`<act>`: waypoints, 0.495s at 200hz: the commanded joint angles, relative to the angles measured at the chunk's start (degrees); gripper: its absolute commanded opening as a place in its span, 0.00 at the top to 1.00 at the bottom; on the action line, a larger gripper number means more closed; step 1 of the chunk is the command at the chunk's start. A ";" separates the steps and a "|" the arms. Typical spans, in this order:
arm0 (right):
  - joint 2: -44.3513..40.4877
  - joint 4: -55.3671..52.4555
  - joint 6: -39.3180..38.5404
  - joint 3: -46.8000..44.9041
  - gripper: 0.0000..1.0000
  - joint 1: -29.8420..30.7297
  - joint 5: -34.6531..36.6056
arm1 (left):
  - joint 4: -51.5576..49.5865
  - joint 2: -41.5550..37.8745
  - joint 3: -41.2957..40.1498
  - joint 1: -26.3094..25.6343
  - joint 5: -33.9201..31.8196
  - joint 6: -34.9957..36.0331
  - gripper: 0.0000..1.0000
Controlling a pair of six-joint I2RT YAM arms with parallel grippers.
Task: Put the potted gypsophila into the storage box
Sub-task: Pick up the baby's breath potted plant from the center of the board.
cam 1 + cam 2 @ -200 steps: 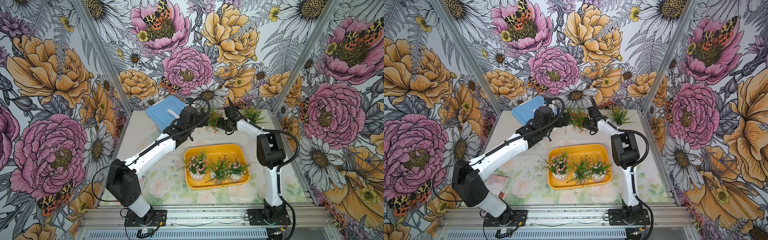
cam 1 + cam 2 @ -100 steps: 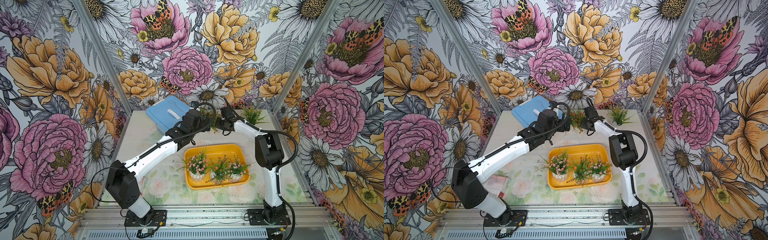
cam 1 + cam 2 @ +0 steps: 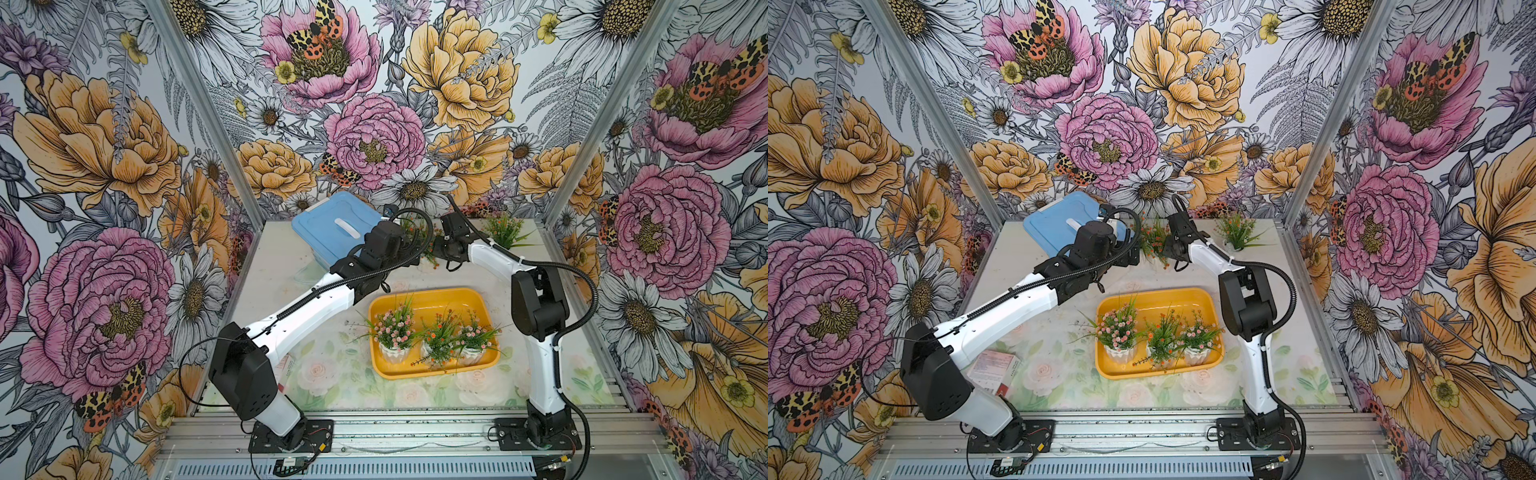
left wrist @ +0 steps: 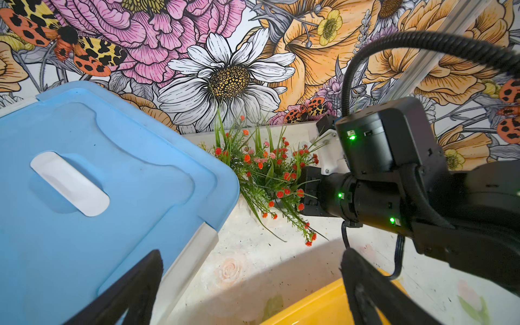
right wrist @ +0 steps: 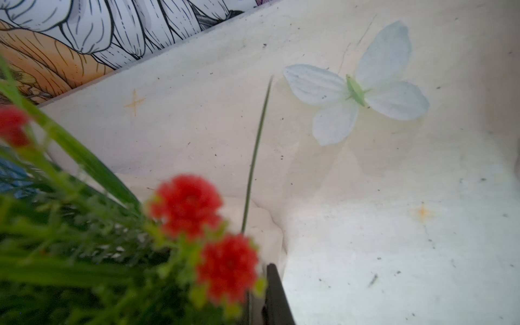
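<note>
The shallow yellow-orange rectangular plastic storage box is lying flat at the centre-front of the surface in both top views. Three potted gypsophila in white ribbed pots are standing upright in a row along its near side: a pink-flowered plant at the left, an orange-flowered plant in the middle and a second pink-flowered plant at the right. Outside the box, a fourth plant with orange-red flowers is leaning at the back of the surface, pot hidden, with the right pincer clamping its foliage. A fifth plant is standing near the back right corner.
</note>
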 commanded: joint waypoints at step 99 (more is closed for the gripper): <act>-28.01 -1.95 0.47 -15.79 1.00 3.82 2.15 | -0.27 -11.38 -8.73 0.51 2.22 -1.41 0.01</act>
